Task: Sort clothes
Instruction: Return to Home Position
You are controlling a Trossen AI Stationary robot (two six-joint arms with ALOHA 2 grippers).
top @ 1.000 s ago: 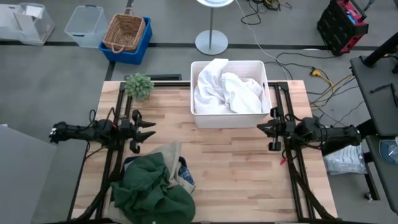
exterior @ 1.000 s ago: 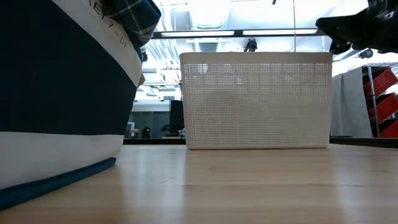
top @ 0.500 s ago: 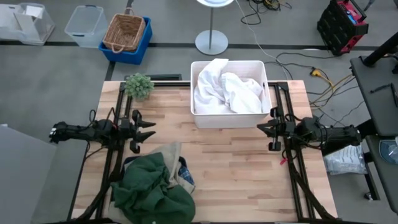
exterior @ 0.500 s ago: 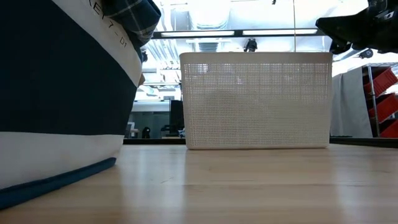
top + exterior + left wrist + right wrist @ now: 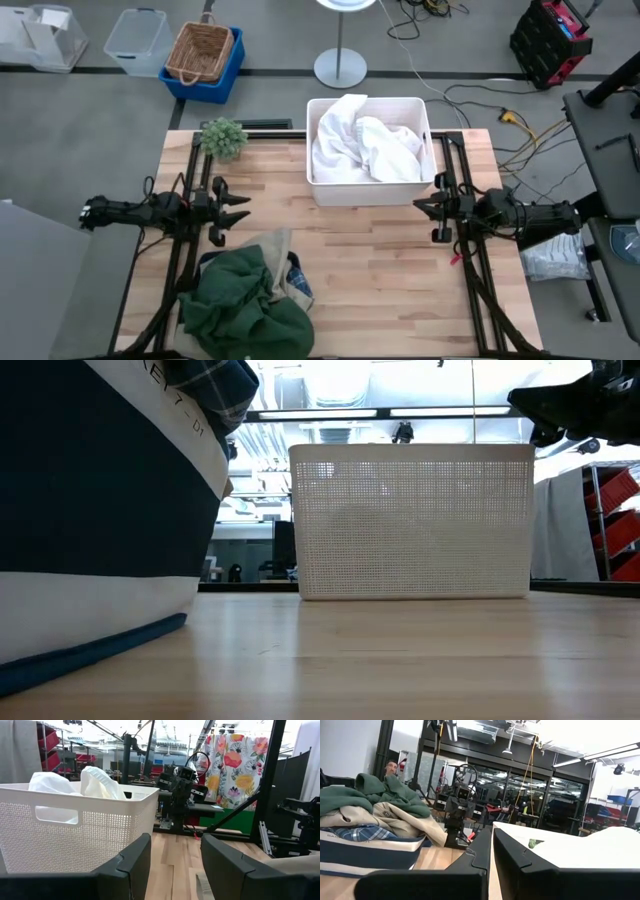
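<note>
Two flank the table [image 5: 380, 270]: left end effector [image 5: 240, 208] parted, right end effector [image 5: 424, 208] closed.

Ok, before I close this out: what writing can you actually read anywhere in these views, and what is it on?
"ET 7 - D1": on the white band of the navy bin, low view; the start of the text is cut off.
Right wrist view: small lettering on that same band, too small to read.
Nothing else in any view is legible.
</note>
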